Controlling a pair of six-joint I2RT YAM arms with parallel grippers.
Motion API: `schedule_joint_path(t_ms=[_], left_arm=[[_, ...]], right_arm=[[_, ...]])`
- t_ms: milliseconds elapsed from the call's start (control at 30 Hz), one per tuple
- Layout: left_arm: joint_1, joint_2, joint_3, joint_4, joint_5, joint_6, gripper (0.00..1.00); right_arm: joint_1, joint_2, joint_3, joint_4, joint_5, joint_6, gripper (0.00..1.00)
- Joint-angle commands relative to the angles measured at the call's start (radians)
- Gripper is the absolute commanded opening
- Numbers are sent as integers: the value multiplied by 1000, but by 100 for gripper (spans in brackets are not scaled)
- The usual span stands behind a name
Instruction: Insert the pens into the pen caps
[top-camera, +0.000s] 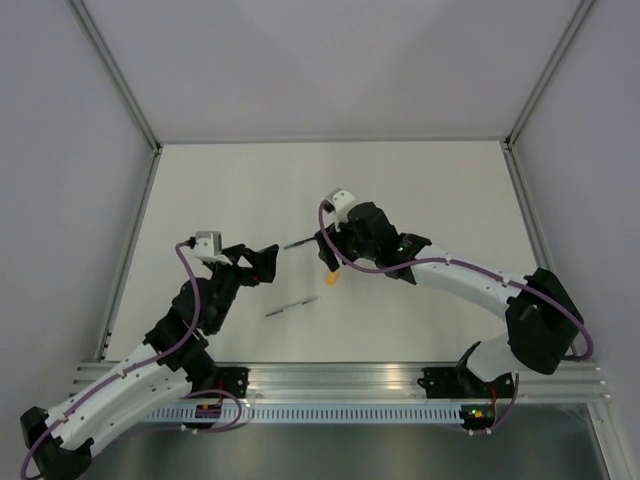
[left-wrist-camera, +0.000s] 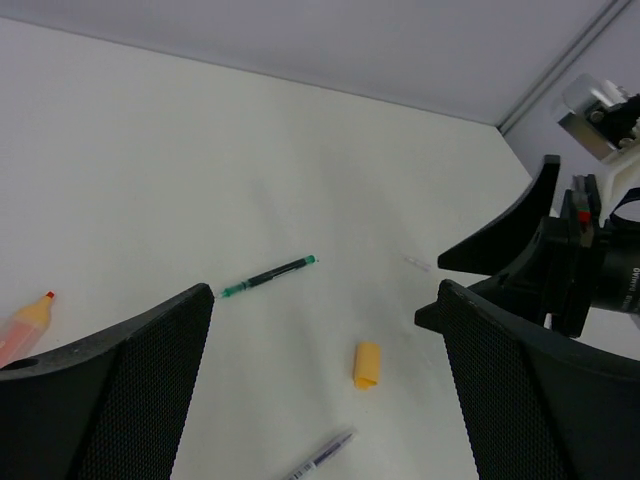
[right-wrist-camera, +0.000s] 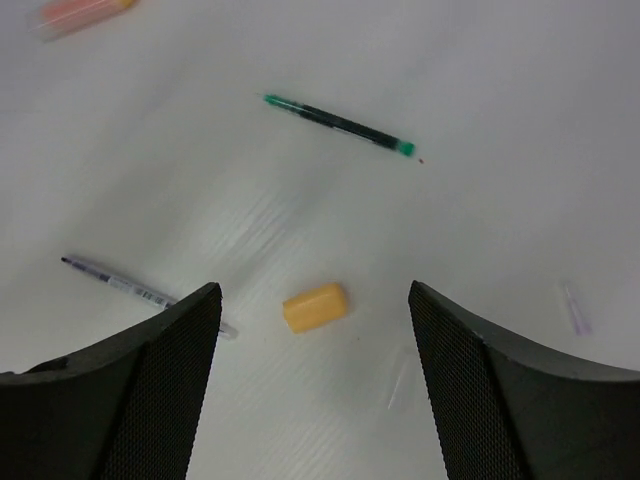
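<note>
Everything's lying loose on the white surface (top-camera: 420, 200), with the left gripper (left-wrist-camera: 320, 298) and right gripper (right-wrist-camera: 312, 290) both spread wide over it, holding nothing. The green pen (right-wrist-camera: 340, 125), grey pen (right-wrist-camera: 130, 287) and orange pen (left-wrist-camera: 25, 320) look light, stiff and skinny, so I'd pinch mid-barrel or they'll roll. The orange cap (right-wrist-camera: 315, 306), right under the right gripper, and the pale cap (right-wrist-camera: 573, 308) off to the side look featherlight and slick, so grab across the sides and keep the mouth free.
</note>
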Motion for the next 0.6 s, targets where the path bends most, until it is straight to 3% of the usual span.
schedule_joint_path(t_ms=[0, 200, 400, 567], left_arm=[[-3, -74, -20, -9, -73, -32, 98], [-3, -199, -39, -25, -56, -49, 99], [-3, -231, -51, -29, -59, -63, 99], [-1, -197, -46, -25, -50, -68, 99]], right_arm=[[-14, 100, 140, 17, -300, -298, 83], [-25, 415, 489, -190, -307, -403, 78], [-28, 552, 623, -236, -294, -477, 77], [-30, 614, 642, -259, -322, -515, 78]])
